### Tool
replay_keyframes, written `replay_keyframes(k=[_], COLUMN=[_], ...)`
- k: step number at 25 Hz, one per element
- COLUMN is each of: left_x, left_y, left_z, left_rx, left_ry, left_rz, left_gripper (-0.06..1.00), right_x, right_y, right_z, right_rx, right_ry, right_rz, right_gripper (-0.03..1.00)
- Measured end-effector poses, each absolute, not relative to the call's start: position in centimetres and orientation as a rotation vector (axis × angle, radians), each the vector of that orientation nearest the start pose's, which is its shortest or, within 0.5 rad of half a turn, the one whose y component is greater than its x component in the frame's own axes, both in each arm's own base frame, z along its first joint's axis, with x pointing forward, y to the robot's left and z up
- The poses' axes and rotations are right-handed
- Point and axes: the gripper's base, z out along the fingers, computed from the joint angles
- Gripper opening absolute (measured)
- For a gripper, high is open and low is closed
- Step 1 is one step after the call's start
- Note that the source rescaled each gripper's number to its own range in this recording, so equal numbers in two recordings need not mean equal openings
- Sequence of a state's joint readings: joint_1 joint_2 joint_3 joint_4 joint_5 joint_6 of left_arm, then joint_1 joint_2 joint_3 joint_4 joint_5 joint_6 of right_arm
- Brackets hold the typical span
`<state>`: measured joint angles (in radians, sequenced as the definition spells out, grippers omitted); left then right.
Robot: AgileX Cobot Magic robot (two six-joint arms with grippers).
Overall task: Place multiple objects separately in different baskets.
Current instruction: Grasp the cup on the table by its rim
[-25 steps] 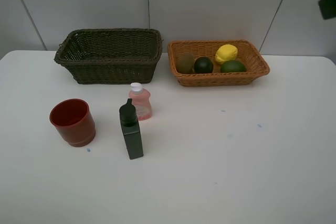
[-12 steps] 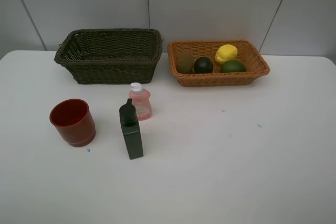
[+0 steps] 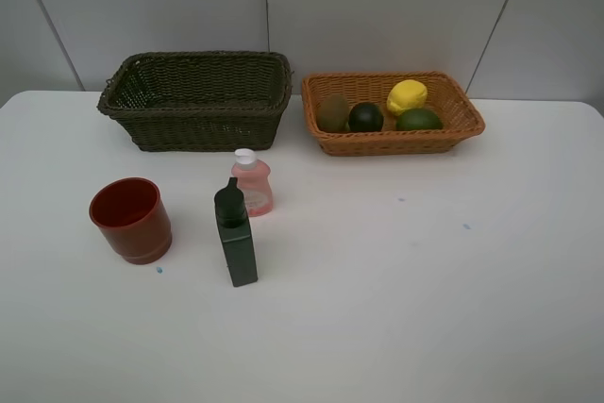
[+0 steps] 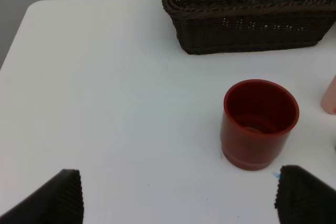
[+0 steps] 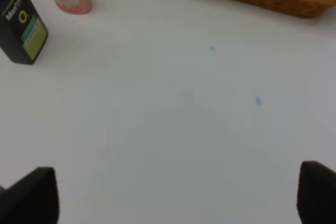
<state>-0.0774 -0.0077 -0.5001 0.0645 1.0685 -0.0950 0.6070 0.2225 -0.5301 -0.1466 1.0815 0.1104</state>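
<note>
Though neither arm shows from above, the white table [image 3: 425,280] spans the whole scene. At its far edge stands the deep olive-brown basket [image 3: 198,125], and the shallower orange-tan basket [image 3: 396,143] sits just beside it. The left gripper [image 4: 184,198] hangs over the table with its jaws spread wide, gripping nothing, and the red cup [image 3: 131,219] stands upright ahead of it. The right gripper [image 5: 173,195] is equally wide and empty-handed. The dark green bottle [image 3: 235,238] stands near the cup, with the pink bottle [image 3: 253,184] just behind it. The kiwi [image 3: 332,112], blackish round fruit [image 3: 365,117], lime [image 3: 418,120] and lemon [image 3: 407,96] lie in the orange-tan basket.
</note>
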Motion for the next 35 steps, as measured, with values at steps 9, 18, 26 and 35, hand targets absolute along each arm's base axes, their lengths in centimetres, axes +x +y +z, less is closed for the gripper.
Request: replay_keyframes(k=[9, 18, 26, 35], left_x=[-0.6, -0.6, -0.6, -0.6], left_y=[0.6, 0.6, 0.6, 0.6], left_z=[27.7, 27.7, 27.7, 27.7], left_rx=[-0.022, -0.022, -0.022, -0.022], left_ry=[2.043, 2.042, 2.042, 2.042], left_rz=[-0.031, -0.027, -0.027, -0.027], left_gripper=[0.95, 0.95, 0.95, 0.95], right_x=[1.2, -0.2, -0.6, -1.0], right_y=[-0.4, -1.4, -1.3, -0.5], right_z=[28.4, 28.4, 28.4, 28.4], right_rx=[-0.564, -0.47, -0.145, 0.154], right_ry=[2.057, 1.97, 2.011, 2.018], right_rz=[0.247, 0.258, 0.06, -0.146], right_gripper=[1.0, 1.0, 1.0, 1.0])
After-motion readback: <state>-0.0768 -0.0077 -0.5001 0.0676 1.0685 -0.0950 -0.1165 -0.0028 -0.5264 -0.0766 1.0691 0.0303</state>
